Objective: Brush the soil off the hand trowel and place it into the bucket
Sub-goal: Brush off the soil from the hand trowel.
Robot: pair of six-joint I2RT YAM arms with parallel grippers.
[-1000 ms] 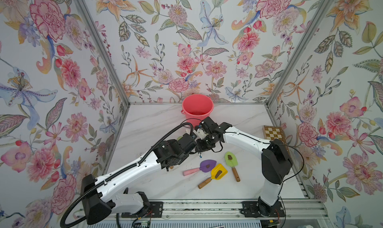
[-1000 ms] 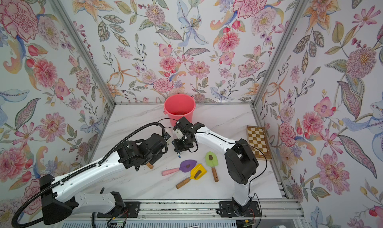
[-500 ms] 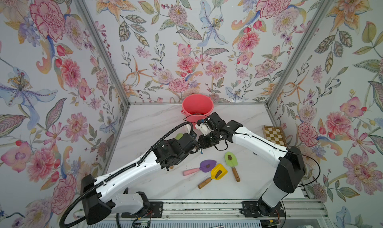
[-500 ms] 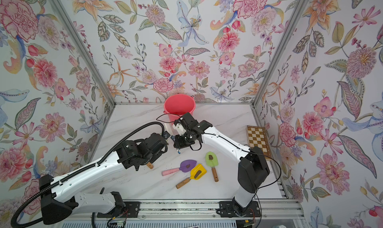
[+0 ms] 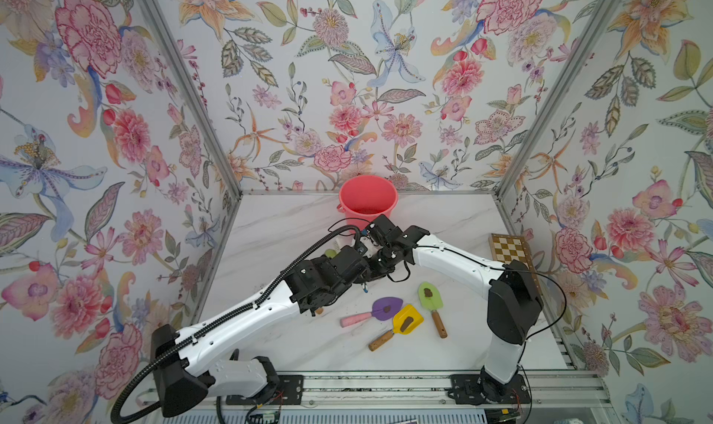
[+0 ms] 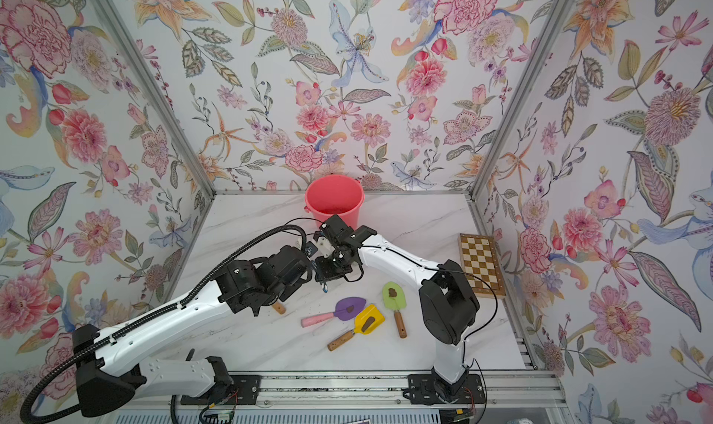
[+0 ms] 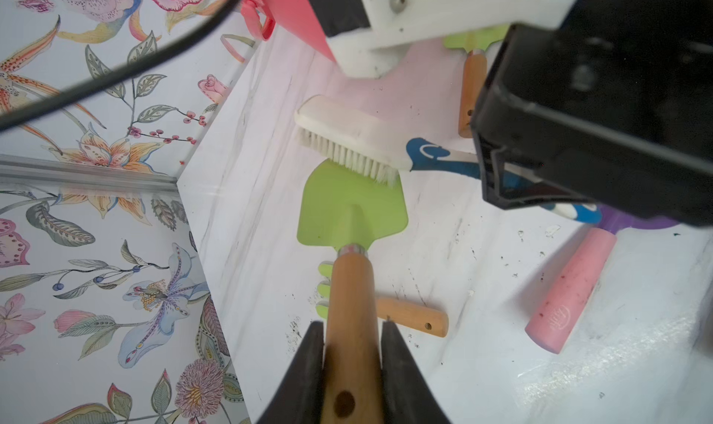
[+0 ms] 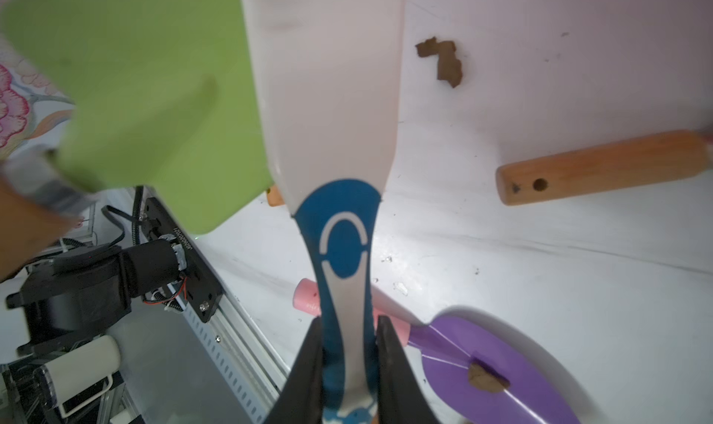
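The left gripper (image 7: 352,327) is clamping the wooden handle of the green trowel (image 7: 351,206). The bristles of the brush (image 7: 355,132) are touching its blade tip. The right gripper (image 8: 349,321) is pinching the brush handle. A soil (image 8: 443,63) lump is lying on the table (image 7: 482,364). The bucket (image 5: 349,215) is standing just behind both grippers, by the back wall.

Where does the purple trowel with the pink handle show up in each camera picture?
In both top views: purple trowel lies beside the yellow trowel.
Left wrist: its pink handle shows; blade mostly hidden.
Right wrist: its blade, carrying a soil lump, beyond the brush.
Shared landmark: the white marble table.
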